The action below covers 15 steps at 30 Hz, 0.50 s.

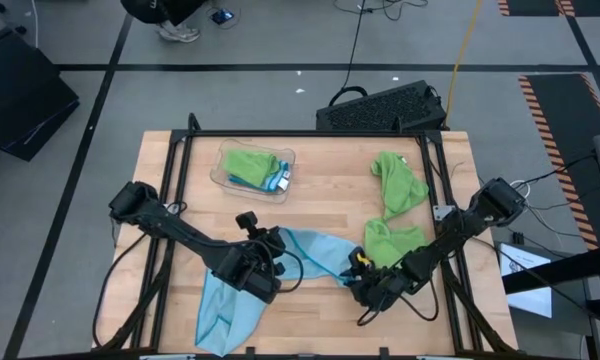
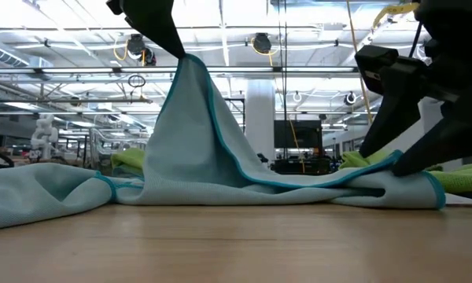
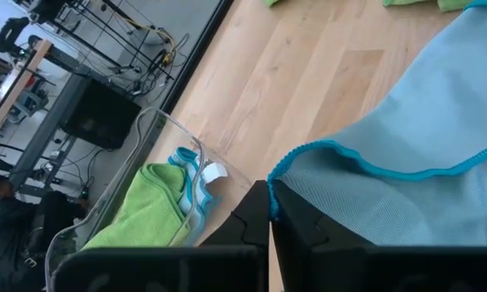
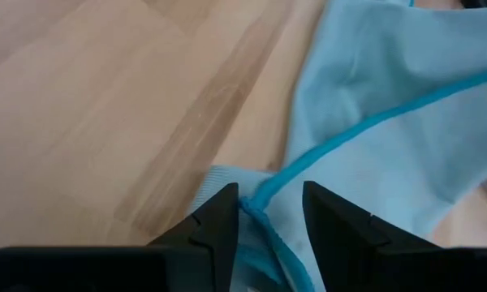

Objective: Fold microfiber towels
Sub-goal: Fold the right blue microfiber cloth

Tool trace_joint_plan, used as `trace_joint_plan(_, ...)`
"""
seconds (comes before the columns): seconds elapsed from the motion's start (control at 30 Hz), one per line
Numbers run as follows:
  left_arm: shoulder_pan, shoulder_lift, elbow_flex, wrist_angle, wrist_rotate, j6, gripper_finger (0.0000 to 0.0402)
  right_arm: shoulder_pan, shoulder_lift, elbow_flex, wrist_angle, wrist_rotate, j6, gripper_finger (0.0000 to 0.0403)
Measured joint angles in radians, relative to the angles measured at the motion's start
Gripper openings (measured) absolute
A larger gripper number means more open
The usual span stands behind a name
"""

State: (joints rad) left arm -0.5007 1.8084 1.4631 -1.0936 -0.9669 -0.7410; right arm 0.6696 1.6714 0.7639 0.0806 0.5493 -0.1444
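A light blue microfiber towel (image 1: pixel 230 305) lies near the table's front, part of it pulled up into a peak (image 2: pixel 186 67). My left gripper (image 3: pixel 269 207) is shut on it at that peak. My right gripper (image 4: pixel 269 203) sits low at the towel's right end (image 2: pixel 409 177). It is open, its fingers on either side of the teal hem (image 4: pixel 258 204). Two lime green towels (image 1: pixel 395 180) (image 1: pixel 390 240) lie loose on the right half of the table. My left gripper pinches the blue towel's teal-hemmed edge (image 3: pixel 282 165) between its two shut fingers, slanting down from the table's left. That part is lifted clear. The cloth hangs from it like a tent, and its lower parts (image 2: pixel 55 192) rest on the table. I cannot tell whether my right gripper touches the cloth.
A clear plastic tray (image 1: pixel 220 175) at the far left holds a folded green towel (image 1: pixel 248 162) and a blue one. A black box (image 1: pixel 380 108) lies beyond the table's far edge. Bare wood (image 1: pixel 320 205) shows between the tray and the green towels.
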Motion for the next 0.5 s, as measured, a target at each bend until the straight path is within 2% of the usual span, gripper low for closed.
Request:
trace_joint_plan(0.17,0.0,0.0,0.0,0.011,0.0,0.002,0.0004,0.0,0.0,0.0,-0.007,0.042,-0.008,0.0112)
trace_joint_plan(0.5,-0.001,0.0,0.0,0.055,0.001,0.043,0.0006,0.005,0.0,0.0,-0.004,0.053,-0.028,0.0031)
